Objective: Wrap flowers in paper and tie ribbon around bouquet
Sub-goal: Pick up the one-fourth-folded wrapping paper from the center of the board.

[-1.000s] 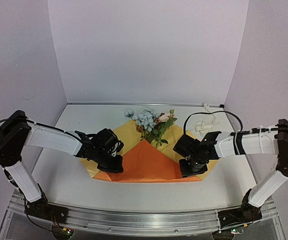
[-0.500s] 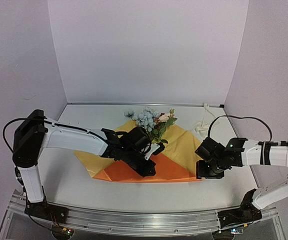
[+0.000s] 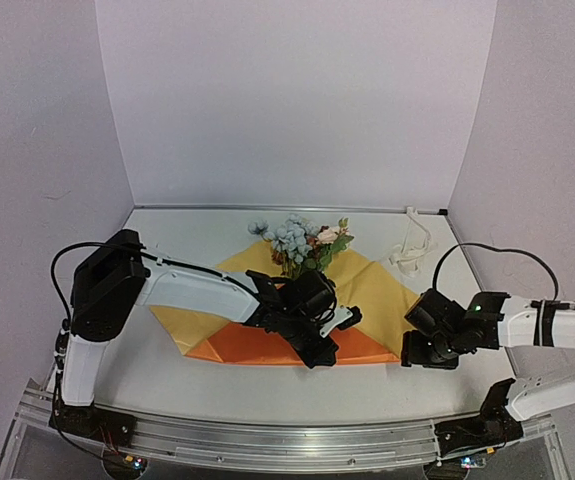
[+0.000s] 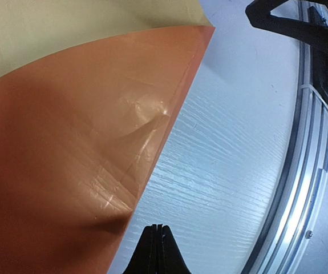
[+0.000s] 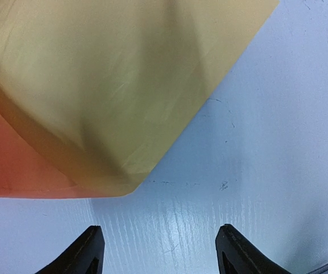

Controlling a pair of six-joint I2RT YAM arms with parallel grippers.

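Observation:
The paper [image 3: 367,285] lies yellow face up in the middle of the table, with an orange flap [image 3: 257,345] folded over its near part. The flowers [image 3: 302,245] rest on its far part, blooms toward the back wall. My left gripper [image 3: 325,358] reaches across to the flap's near edge. In the left wrist view this gripper [image 4: 158,229] is shut with nothing between the jaws, and the orange paper [image 4: 67,142] lies just to its left. My right gripper [image 3: 410,350] sits off the paper's right corner. It [image 5: 164,251] stands open over bare table, apart from the paper [image 5: 112,85]. The ribbon [image 3: 407,250] lies bunched at the back right.
The metal rail [image 3: 267,440] with both arm bases runs along the near edge. Purple walls close in the table on the left, back and right. A black cable [image 3: 487,250] loops above the right arm.
My left arm swept right along the orange flap, from its left end to the middle, and its jaws closed. My right gripper backed off the paper to the right and opened. The flap lies flatter.

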